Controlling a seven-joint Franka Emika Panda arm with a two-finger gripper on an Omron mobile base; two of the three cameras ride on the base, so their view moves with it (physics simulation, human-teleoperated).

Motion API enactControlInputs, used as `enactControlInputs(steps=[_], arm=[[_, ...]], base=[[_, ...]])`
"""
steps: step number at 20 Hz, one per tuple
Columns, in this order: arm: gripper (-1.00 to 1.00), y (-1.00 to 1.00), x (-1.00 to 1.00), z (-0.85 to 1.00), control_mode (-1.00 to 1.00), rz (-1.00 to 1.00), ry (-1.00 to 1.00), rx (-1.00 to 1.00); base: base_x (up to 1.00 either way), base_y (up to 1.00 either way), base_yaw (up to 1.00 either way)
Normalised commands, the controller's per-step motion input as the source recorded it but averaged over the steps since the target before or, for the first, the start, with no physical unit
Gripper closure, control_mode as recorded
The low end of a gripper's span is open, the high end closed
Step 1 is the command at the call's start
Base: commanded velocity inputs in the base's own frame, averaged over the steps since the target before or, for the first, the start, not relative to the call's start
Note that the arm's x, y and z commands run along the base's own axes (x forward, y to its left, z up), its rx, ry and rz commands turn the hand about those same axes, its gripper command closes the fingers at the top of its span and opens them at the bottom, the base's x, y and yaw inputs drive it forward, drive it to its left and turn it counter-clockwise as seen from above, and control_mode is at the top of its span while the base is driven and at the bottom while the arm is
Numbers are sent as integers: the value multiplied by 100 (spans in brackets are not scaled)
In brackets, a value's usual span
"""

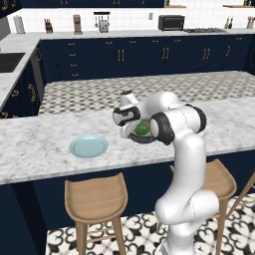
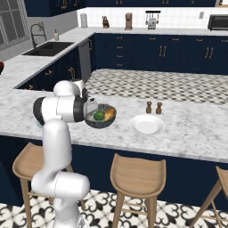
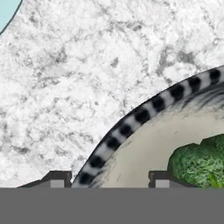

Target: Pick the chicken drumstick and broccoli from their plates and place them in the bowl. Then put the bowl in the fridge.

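Note:
The dark speckled bowl (image 1: 147, 139) (image 2: 103, 122) (image 3: 144, 114) stands on the marble island counter (image 1: 40, 144). In it lie the green broccoli (image 1: 142, 130) (image 2: 99, 115) (image 3: 197, 164) and the orange-brown chicken drumstick (image 2: 109, 112). My gripper (image 1: 129, 132) (image 2: 91, 112) (image 3: 108, 180) points down at the bowl's left rim. One fingertip is outside the rim and one inside, with gaps to the rim on both sides. The pale blue plate (image 1: 88, 146) (image 3: 6, 13) lies empty to the left, the white plate (image 2: 147, 124) empty to the right. The fridge is out of view.
Two small shakers (image 2: 153, 107) stand behind the white plate. Wooden stools (image 1: 95, 199) (image 2: 137, 174) line the island's near side. Navy cabinets, a sink (image 2: 49, 48) and a toaster oven (image 1: 171, 22) sit along the far counters.

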Motion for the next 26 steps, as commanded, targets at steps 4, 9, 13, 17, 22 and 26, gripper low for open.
enactControlInputs(steps=[4, 9, 13, 17, 22, 26], arm=[[100, -33, -56, -42, -100, 0, 0, 8], [100, -17, -67, 3, -100, 7, -8, 20], [100, 0, -53, 90, -100, 20, -10, 18], [100, -4, -92, 87, -100, 24, -15, 5], [100, -9, -100, 68, -100, 17, -1, -1], [100, -12, -100, 41, -100, 4, 0, -6]], base=[[0, 0, 0], [0, 0, 0], [0, 0, 0], [0, 0, 0], [0, 0, 0], [0, 0, 0]])
